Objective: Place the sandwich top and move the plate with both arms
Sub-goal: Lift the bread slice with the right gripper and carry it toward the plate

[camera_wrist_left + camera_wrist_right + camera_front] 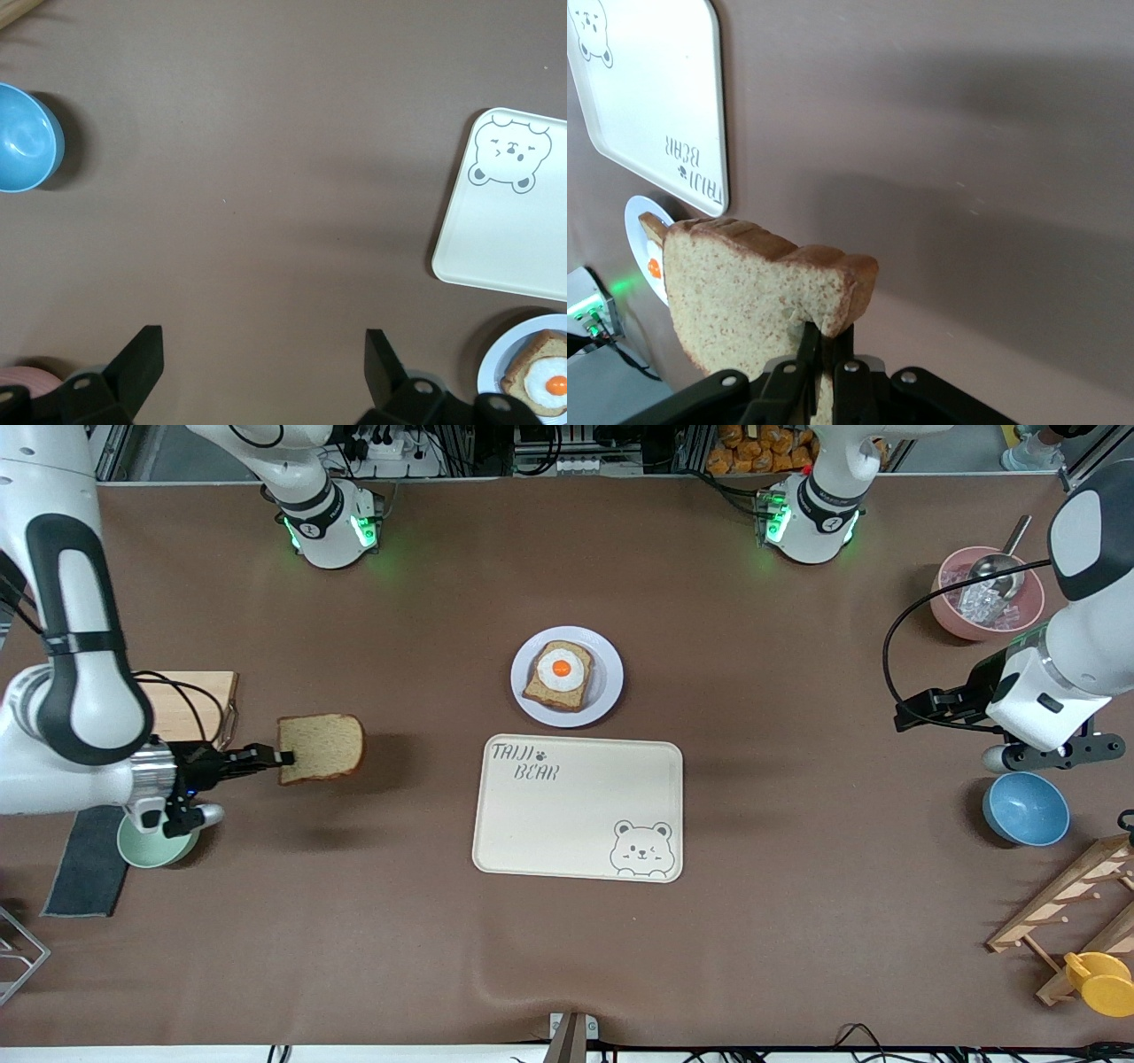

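My right gripper (282, 757) is shut on the edge of the sandwich top (321, 747), a plain light-brown bread slice, and holds it in the air over bare table toward the right arm's end; it shows close up in the right wrist view (757, 297). The pale plate (607, 657) sits at the table's middle with the egg toast (560, 674) on it. My left gripper (264, 361) is open and empty, up over bare table at the left arm's end, above a blue bowl (1026, 808).
A cream bear tray (578, 808) lies just nearer the camera than the plate. A pink bowl with ice and a scoop (985, 593), a wooden rack (1072, 908), a wooden board (199, 701) and a green bowl (151, 847) stand at the table's ends.
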You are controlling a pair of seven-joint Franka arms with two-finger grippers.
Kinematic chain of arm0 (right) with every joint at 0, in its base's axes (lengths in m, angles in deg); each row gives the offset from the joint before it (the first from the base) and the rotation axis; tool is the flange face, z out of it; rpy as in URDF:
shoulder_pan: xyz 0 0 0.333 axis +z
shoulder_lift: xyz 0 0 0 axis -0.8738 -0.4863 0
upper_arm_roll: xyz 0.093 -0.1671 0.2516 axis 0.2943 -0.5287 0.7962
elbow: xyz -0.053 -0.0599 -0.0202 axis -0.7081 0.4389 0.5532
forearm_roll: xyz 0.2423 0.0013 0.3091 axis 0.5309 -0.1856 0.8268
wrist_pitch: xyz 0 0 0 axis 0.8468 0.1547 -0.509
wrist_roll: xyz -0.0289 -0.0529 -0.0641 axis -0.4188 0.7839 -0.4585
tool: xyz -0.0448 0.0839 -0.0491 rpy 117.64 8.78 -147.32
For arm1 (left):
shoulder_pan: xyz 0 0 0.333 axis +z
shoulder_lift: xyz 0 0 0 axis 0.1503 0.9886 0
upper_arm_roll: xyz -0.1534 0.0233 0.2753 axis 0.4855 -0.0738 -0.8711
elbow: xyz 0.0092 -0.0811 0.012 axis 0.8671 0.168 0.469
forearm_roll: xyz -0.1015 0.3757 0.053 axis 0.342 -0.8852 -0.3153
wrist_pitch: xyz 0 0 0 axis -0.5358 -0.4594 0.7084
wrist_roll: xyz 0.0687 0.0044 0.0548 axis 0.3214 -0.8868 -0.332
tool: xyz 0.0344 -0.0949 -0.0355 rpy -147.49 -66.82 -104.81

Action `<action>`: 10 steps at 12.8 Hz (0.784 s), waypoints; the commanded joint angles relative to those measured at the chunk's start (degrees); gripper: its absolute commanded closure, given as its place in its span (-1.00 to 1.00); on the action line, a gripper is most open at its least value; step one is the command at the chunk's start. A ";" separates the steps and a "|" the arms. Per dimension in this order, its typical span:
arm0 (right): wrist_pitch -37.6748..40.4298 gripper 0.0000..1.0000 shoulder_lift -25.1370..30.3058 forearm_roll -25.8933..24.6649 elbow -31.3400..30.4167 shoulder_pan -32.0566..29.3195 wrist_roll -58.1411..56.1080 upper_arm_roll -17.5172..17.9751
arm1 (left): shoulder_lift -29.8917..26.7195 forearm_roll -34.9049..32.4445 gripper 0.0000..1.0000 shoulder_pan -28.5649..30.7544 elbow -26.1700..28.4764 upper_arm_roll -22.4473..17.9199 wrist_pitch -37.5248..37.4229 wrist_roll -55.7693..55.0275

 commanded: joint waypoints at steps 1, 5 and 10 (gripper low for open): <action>-1.87 1.00 2.48 1.21 -1.68 4.33 6.05 -0.60 | -0.19 0.83 -1.00 0.32 0.23 0.04 0.34 0.67; -8.19 1.00 4.41 5.32 -6.07 10.39 11.25 -0.59 | -0.10 0.83 -1.00 0.32 0.32 0.04 0.34 0.67; -21.08 1.00 6.95 11.21 -15.89 18.29 15.56 -0.59 | -0.19 0.83 -1.00 0.23 0.23 0.04 0.34 0.67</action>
